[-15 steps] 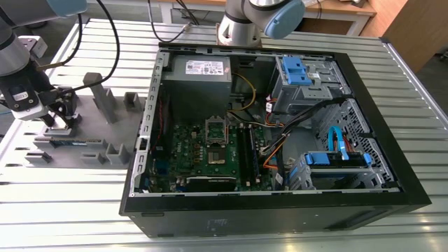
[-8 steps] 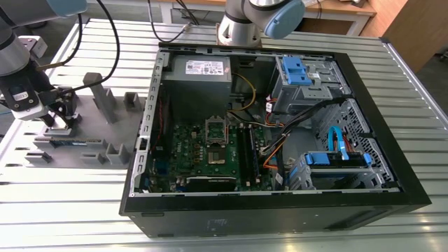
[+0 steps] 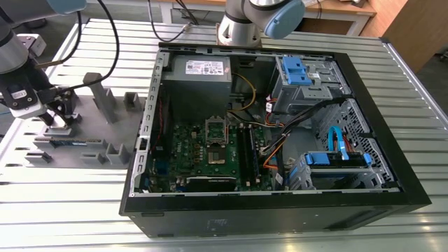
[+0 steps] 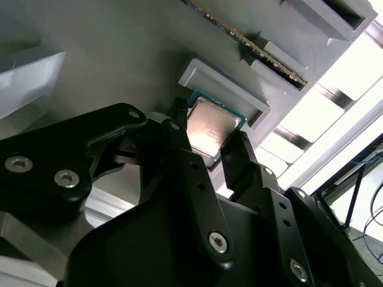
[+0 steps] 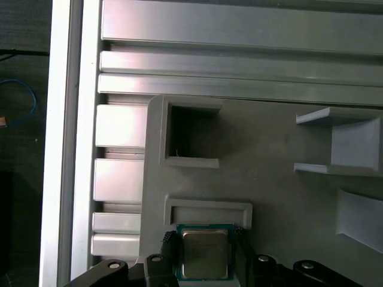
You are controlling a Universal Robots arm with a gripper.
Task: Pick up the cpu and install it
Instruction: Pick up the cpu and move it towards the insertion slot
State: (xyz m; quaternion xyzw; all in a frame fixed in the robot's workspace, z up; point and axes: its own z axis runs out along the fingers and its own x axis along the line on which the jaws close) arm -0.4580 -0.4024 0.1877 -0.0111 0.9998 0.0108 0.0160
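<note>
A ribbed aluminium table point(image 3: 70, 210) carries an open black steel computer case point(image 3: 280, 210) and, at the exterior view's left, a matte grey moulded fixture plate point(image 3: 105, 131) with blocky pockets. Over that plate the gripper point(image 3: 60, 118) has its black jaws pinching opposite edges of the cpu point(image 5: 204, 254). The flat square chip, with a shiny metal top and green rim, sits just beside a low raised ledge point(image 5: 209, 208).

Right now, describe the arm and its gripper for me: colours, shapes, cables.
The arm is made of silver-grey tubes with light blue caps at the joints. Black cables loop near it. Its wrist carries a pale grey block with a small label. The gripper is matt black: angular linked bars and plates fastened by silver screw heads.
</note>
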